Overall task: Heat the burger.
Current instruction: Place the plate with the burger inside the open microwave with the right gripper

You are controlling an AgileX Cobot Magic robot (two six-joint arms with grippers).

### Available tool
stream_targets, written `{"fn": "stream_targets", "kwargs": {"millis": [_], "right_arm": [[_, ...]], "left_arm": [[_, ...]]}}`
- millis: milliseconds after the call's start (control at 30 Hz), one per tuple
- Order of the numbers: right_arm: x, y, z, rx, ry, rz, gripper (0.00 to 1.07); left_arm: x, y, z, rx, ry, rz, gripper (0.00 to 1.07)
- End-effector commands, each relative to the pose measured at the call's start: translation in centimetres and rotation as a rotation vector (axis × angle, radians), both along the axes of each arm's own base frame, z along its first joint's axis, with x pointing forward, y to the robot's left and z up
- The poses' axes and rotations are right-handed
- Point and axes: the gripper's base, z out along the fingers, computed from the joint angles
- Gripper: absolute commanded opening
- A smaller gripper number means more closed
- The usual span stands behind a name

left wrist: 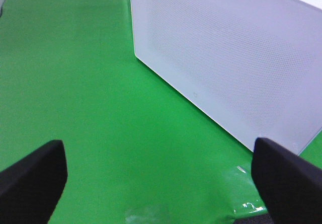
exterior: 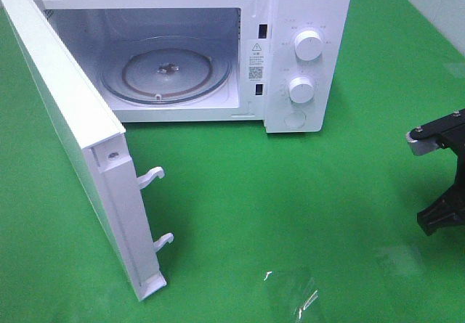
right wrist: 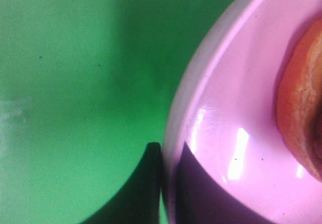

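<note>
In the right wrist view the burger [right wrist: 302, 108] shows only as the edge of its golden-brown bun, lying on a pink round plate [right wrist: 236, 98]. My right gripper [right wrist: 170, 146] straddles the plate's rim, one finger [right wrist: 147, 183] outside on the green cloth side and one [right wrist: 198, 189] on the plate's inner surface, jaws close together on the rim. In the exterior high view only the right arm [exterior: 442, 138] shows at the right edge; burger and plate are out of that view. My left gripper [left wrist: 158, 183] is open and empty over the green cloth, next to the microwave door.
A white microwave [exterior: 305, 47] stands at the back with its door [exterior: 73, 141] swung wide open to the left. Its glass turntable [exterior: 167, 69] is bare. The door's outer face [left wrist: 226, 53] covers the upper right of the left wrist view. A wrinkled shiny patch [exterior: 298, 294] lies at the cloth's front.
</note>
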Motion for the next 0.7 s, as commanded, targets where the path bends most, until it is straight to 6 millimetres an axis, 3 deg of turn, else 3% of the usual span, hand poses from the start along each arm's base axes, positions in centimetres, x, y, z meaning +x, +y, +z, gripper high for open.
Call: {"fn": "stream_targets", "kwargs": {"millis": [33,133,300,367,700], "right_arm": [[-0.7,0.3,1.6,-0.074,-0.026,0.020,0.00],[-1.4,1.3,2.8,-0.082,-0.057,0.053,0.00],[-2.2,1.9,3.2,-0.079,-0.072,0.085,0.00],[-3.9,2.6,3.2,-0.081,-0.071,0.154,0.00],[-7.6,4.6,3.1,-0.087,-0.069,0.342,0.00]], "left_arm": [[0.0,0.0,0.0,-0.010,-0.008,0.001,0.91],[0.0,0.0,0.0,-0.010,-0.008,0.001,0.91],[0.0,0.0,0.0,-0.010,-0.008,0.001,0.91],[0.0,0.0,0.0,-0.010,-0.008,0.001,0.91],[0.0,0.0,0.0,-0.010,-0.008,0.001,0.91]]}}
